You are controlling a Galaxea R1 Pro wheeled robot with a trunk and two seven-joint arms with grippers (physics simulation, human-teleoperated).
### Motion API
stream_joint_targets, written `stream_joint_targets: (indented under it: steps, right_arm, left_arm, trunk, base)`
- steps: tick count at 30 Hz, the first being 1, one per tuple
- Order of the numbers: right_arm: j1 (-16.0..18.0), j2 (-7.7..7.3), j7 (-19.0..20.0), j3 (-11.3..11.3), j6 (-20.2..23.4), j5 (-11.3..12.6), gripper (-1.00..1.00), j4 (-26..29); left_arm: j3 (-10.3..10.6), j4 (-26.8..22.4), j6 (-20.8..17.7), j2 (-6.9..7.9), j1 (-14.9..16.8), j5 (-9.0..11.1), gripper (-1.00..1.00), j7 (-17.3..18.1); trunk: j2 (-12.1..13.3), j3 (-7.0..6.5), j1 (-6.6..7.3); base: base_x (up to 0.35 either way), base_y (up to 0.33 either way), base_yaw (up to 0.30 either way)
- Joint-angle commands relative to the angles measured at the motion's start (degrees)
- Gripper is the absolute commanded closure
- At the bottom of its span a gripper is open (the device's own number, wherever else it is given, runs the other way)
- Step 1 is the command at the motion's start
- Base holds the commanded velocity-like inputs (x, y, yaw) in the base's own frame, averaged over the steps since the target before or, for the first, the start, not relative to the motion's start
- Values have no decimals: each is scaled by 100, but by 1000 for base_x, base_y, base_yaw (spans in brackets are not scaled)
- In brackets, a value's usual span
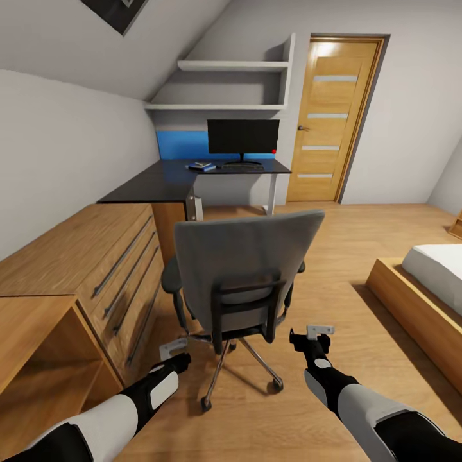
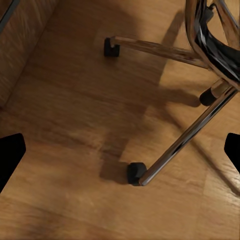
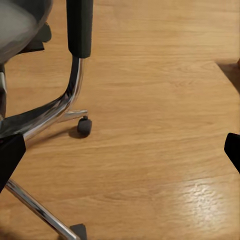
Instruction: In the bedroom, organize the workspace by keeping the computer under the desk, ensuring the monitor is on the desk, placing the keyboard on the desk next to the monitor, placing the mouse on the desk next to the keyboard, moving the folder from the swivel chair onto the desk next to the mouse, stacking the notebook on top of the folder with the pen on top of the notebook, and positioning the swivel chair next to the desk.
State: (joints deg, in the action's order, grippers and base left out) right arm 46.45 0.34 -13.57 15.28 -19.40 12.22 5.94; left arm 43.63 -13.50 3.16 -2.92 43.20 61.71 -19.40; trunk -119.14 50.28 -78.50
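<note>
- The swivel chair [image 1: 247, 273] stands in the middle of the wooden floor [image 1: 333, 250], its grey backrest turned toward the robot, well apart from the desk [image 1: 192, 174] at the far wall.
- The chair is directly between the robot and the desk; its backrest hides the seat, so whether anything lies on the seat cannot be told.
- The left gripper [image 1: 174, 350] hangs low beside the chair's chromed base on the robot's left; the right gripper [image 1: 316, 333] hangs on the other side, near the chair but not touching it.
- In each wrist view the two dark fingertips [image 2: 11, 155] [image 3: 10, 159] sit at opposite edges with floor and parts of the chair's base showing between them: both claws are spread wide and hold nothing.
- The left wrist view shows chromed legs and a black caster [image 2: 135, 173]; the right wrist view shows the black armrest post [image 3: 80, 27] and another caster [image 3: 84, 126].
- The monitor [image 1: 243, 136] stands on the dark desk, with a flat dark keyboard [image 1: 242, 166] in front of it.
- A small blue and white heap [image 1: 202, 167] lies left of the keyboard; it is too small to name.
- A wooden chest of drawers [image 1: 96, 269] runs along the left wall up to the desk; a bed [image 1: 430, 282] is cut off at the right edge.
- Wall shelves [image 1: 231, 66] hang above the desk, and a wooden door [image 1: 333, 122] stands to its right.
- The space under the desk is partly hidden by the chair.
</note>
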Motion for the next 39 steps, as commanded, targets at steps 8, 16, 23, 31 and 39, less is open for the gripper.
stream_joint_targets:
  steps: [8, 16, 23, 31, 39]
  right_arm:
    - [5, -3, -11, 52, -246, 44, -100, -17]
    - [5, 4, -12, 56, -359, 44, -100, -14]
    - [5, 10, -4, 63, -363, 53, -100, -14]
    - [5, 19, -6, 64, -363, 44, -100, -13]
    - [5, 12, -6, 63, -363, 44, -100, -14]
  left_arm:
    - [50, -4, 26, 2, 4, 60, -100, -21]
    - [50, -4, 34, 2, 4, 60, -100, -20]
    - [51, -4, 32, 2, 4, 60, -100, -20]
    - [50, -4, 27, 1, 4, 60, -100, -20]
    - [50, -4, 30, 1, 4, 60, -100, -20]
  trunk:
    - [-325, 149, -175]
    - [-645, 293, -351]
    - [-926, 418, -505]
    - [-1247, 562, -681]
    - [-1568, 706, -856]
  base:
    - [0, 0, 0]
    - [0, 0, 0]
    - [0, 0, 0]
    - [0, 0, 0]
    - [0, 0, 0]
